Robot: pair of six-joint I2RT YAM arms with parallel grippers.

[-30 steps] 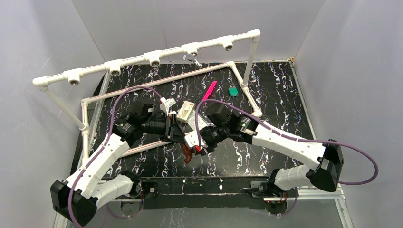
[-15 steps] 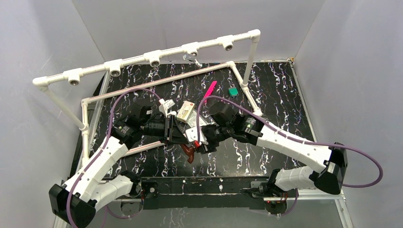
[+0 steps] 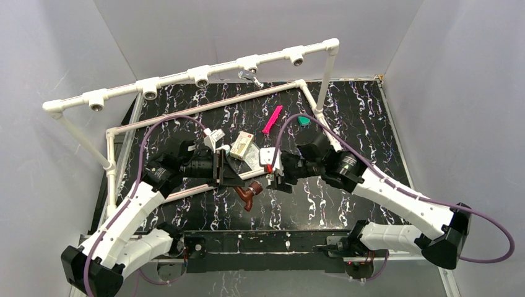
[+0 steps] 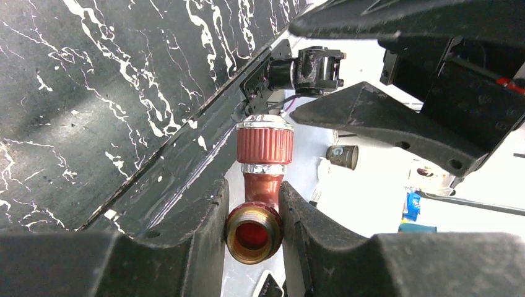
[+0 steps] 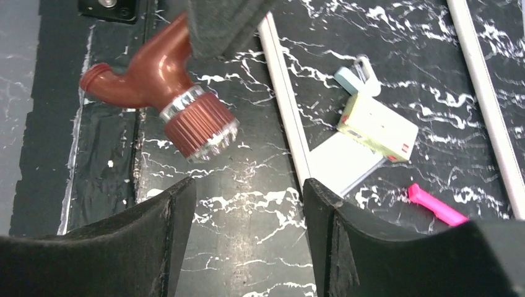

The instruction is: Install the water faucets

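Observation:
My left gripper (image 4: 252, 218) is shut on the dark reddish-brown water faucet (image 4: 263, 179), its fingers pinching the body just behind the threaded brass end. The ribbed knob points away from the wrist camera. In the top view this faucet (image 3: 249, 196) hangs high above the table near the front centre, at the left gripper (image 3: 238, 182). My right gripper (image 3: 273, 180) stands open just right of it, with nothing between its fingers (image 5: 167, 213). In the right wrist view the faucet (image 5: 158, 86) lies ahead of the open jaws. The silver faucet (image 3: 249, 76) hangs under a tee on the white pipe rail (image 3: 186, 77).
A pink flat strip (image 3: 272, 119), a small green piece (image 3: 303, 120) and a pale box (image 3: 243, 145) on white cards lie on the black marbled table (image 3: 365, 117). The white pipe frame crosses the back and left, and a thin rod (image 5: 285, 105) runs under the arms.
My right gripper has opened, let go of the brown faucet and drawn back to the right. The left gripper keeps its hold, and the faucet has swung slightly.

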